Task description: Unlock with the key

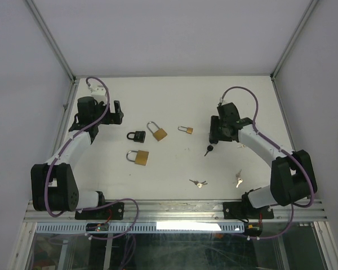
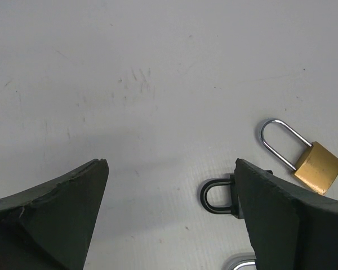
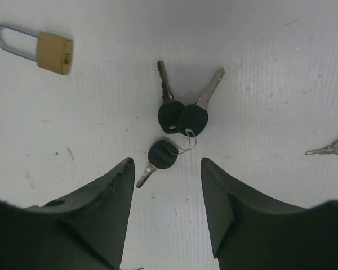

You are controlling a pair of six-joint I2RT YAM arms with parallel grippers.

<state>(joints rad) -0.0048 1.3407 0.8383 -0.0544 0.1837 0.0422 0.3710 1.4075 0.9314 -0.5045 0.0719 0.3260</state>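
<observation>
Right gripper (image 3: pixel 168 167) standing with jaws apart, black-headed keys (image 3: pixel 177 118) lying loose between and just ahead of its fingertips (image 3: pixel 123 171), bare table (image 3: pixel 270 67) spreading around, left gripper (image 2: pixel 170 166) gaping wide, black padlock (image 2: pixel 216 197) peeking beside one finger.

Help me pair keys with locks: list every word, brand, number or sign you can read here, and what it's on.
No readable text in any view.
small brass padlock: no marking shows.
black-headed keys: heads show no legible mark.
long-shackle brass padlock: visible face plain.
black padlock, large brass padlock, silver keys: too small to tell.
</observation>
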